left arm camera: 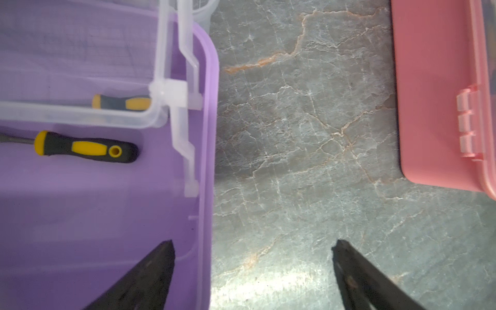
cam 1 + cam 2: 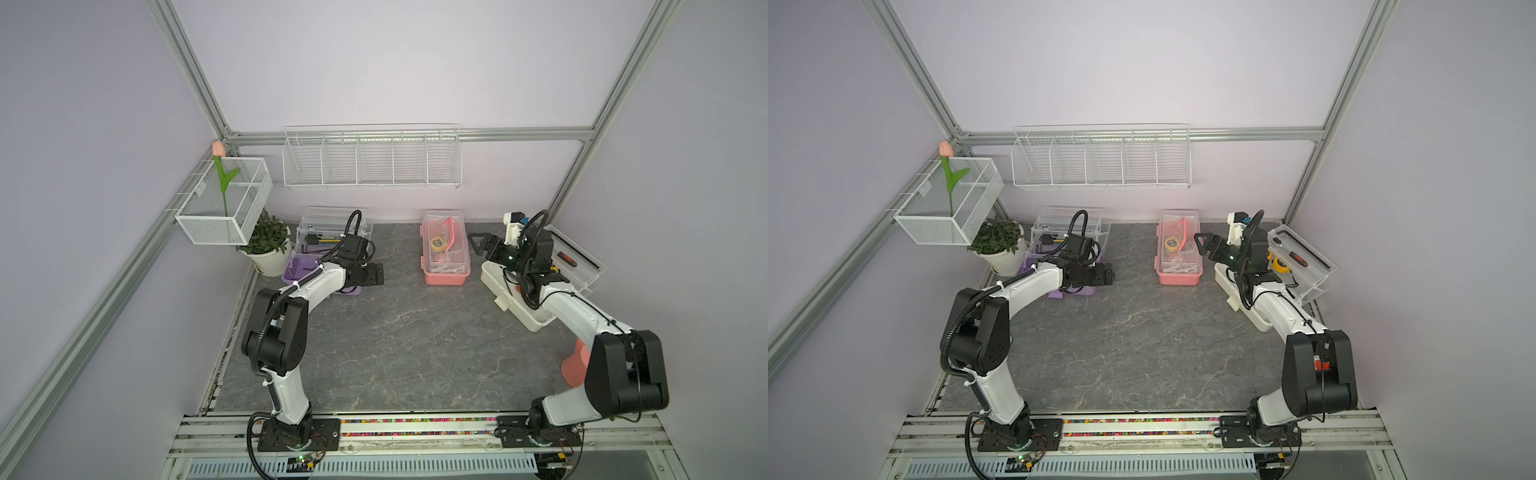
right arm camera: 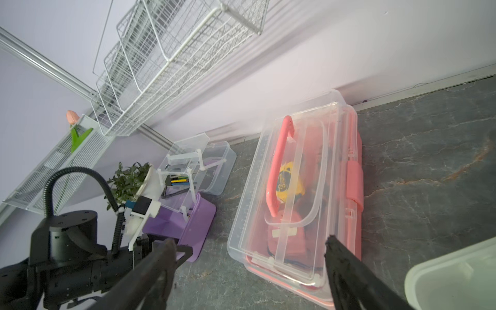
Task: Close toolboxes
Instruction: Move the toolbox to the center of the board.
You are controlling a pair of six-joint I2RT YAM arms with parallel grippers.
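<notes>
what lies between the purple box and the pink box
Bare grey tabletop, shown in the left wrist view; the open left gripper hangs over the rim of the purple box.

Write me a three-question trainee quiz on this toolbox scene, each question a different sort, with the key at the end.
1. True or false: the pink toolbox has its lid down.
2. The open left gripper has one finger above the inside of which box? A) purple toolbox B) pink toolbox C) neither
3. Name the black-and-yellow-handled tool lying on the floor of the purple toolbox.

Key: 1 true; 2 A; 3 a screwdriver.
</notes>
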